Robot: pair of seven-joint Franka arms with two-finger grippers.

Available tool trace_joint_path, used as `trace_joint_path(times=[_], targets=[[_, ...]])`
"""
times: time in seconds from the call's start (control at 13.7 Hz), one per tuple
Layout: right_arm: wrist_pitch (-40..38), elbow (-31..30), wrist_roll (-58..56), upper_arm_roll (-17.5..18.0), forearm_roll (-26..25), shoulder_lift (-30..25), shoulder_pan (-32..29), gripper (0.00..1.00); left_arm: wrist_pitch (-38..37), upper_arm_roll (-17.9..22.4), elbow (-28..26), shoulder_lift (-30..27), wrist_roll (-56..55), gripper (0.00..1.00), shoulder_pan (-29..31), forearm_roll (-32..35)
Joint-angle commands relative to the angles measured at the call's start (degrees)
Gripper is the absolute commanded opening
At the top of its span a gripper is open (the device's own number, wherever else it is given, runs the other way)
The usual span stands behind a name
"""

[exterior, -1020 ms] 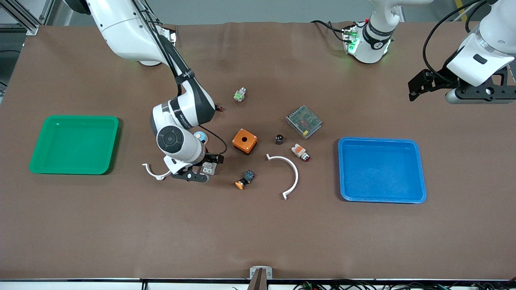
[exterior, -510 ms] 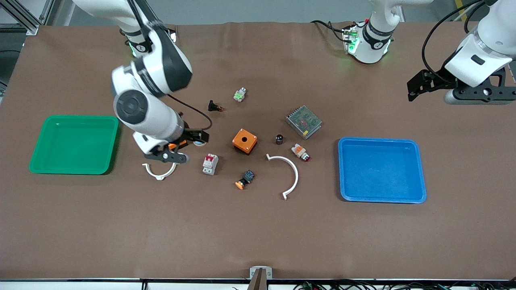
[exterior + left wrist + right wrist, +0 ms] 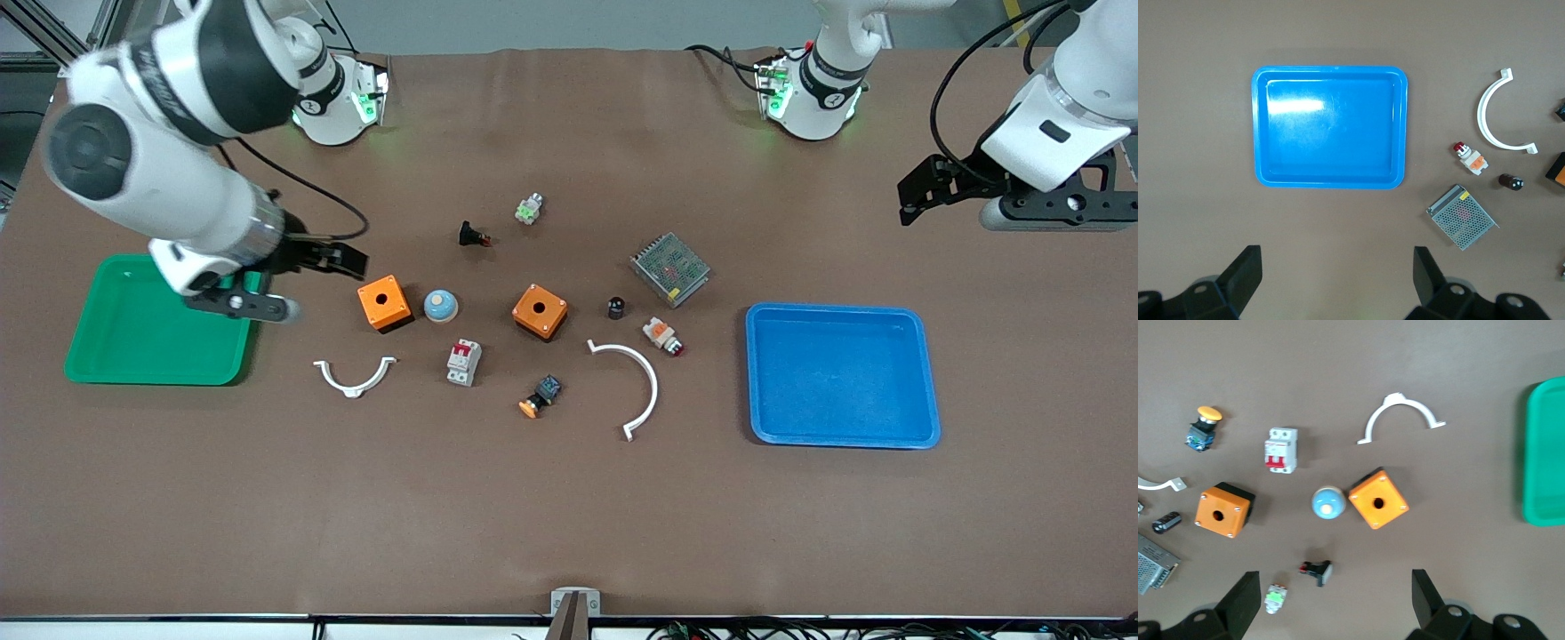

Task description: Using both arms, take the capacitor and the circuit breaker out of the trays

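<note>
The capacitor [image 3: 615, 308], a tiny black cylinder, lies on the table between an orange box and the blue tray; it also shows in the left wrist view [image 3: 1510, 181] and the right wrist view [image 3: 1166, 521]. The breaker [image 3: 463, 363], white-grey with a red lever, lies nearer the front camera than the blue dome, also in the right wrist view [image 3: 1281, 450]. My right gripper [image 3: 238, 304] [image 3: 1331, 603] is open and empty, up over the green tray's edge. My left gripper [image 3: 1058, 212] [image 3: 1337, 280] is open and empty, waiting high at the left arm's end.
Green tray [image 3: 133, 329] at the right arm's end, blue tray [image 3: 840, 373] at the left arm's end. Two orange boxes [image 3: 384, 302] [image 3: 540, 311], blue dome [image 3: 440, 306], two white arcs [image 3: 354, 378] [image 3: 640, 382], mesh unit [image 3: 670, 268], lamp [image 3: 662, 335], buttons [image 3: 539, 396] [image 3: 471, 235].
My right gripper has risen from over the breaker and swung to the green tray, empty. The breaker stays on the table; one orange box and the dome are uncovered. The left arm is still.
</note>
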Motion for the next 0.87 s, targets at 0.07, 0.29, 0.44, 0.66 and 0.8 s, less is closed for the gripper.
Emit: trace_joint_path(times=[0.07, 0.29, 0.44, 0.66, 0.8], targets=[[-1.63, -2.26, -10.54, 0.71, -2.63, -5.02, -9.41, 1.00, 1.14, -0.70, -0.27, -0.30, 0.51, 1.00, 0.05, -0.18], [-1.90, -1.99, -21.10, 0.71, -3.61, -6.96, -16.27, 1.00, 1.31, -0.79, -0.27, -0.30, 0.51, 1.00, -0.03, -0.27], [-2.43, -1.73, -21.39, 0.80, -3.87, -8.02, -16.47, 1.00, 1.31, -0.70, -0.27, -0.30, 0.51, 1.00, -0.04, -0.44], [-1.72, -0.59, -20.69, 2.28, -6.42, -8.46, -15.68, 1.00, 1.32, -0.79, -0.27, -0.30, 0.51, 1.00, 0.05, -0.62], [-0.33, -0.24, -21.12, 2.82, -6.51, -8.02, -15.68, 1.00, 1.32, -0.79, -0.18, -0.21, 0.51, 1.00, -0.04, -0.71]])
